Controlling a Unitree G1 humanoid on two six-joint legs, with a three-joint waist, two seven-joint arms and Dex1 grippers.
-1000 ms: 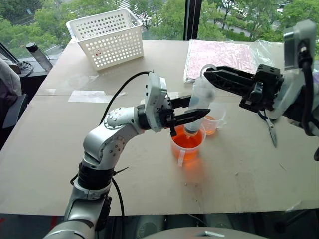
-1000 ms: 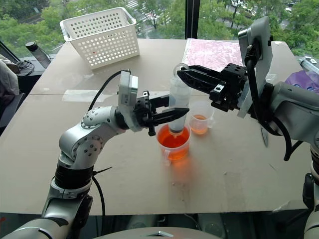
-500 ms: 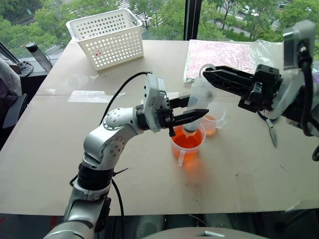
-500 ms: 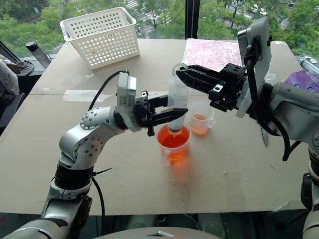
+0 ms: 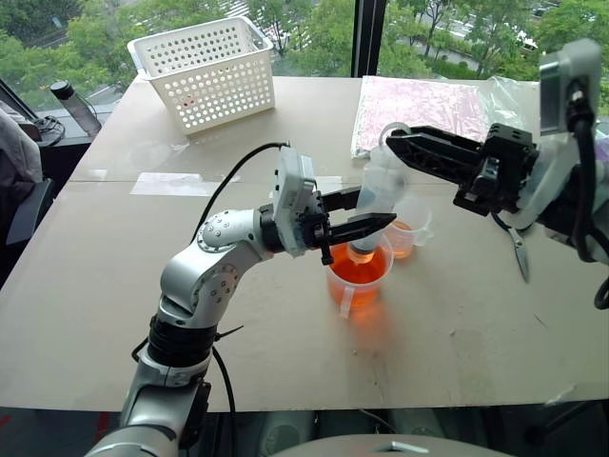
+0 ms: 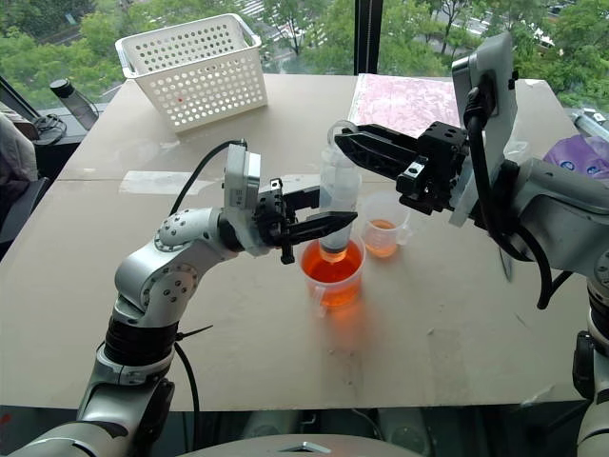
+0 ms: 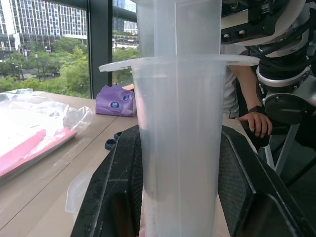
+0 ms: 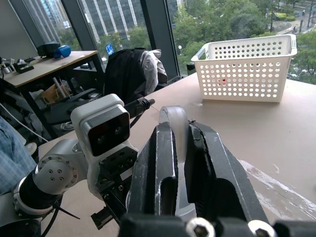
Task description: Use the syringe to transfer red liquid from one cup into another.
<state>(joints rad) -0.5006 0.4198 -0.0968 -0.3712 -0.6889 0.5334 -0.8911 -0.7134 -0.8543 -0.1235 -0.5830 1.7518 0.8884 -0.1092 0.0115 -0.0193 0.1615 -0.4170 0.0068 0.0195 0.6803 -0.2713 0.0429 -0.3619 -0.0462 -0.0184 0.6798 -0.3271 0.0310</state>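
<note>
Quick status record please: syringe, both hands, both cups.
syringe: upright, tip down in big cup
left hand: shut on syringe barrel
right hand: shut on plunger ring
big cup: handled, holds red liquid
small cup: beside big cup, a little red liquid at the bottom

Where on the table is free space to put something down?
Free: the table front right of the large cup, and the front-left corner below the basket. Crowded: around the large cup, small cup, syringe and both grippers.
</note>
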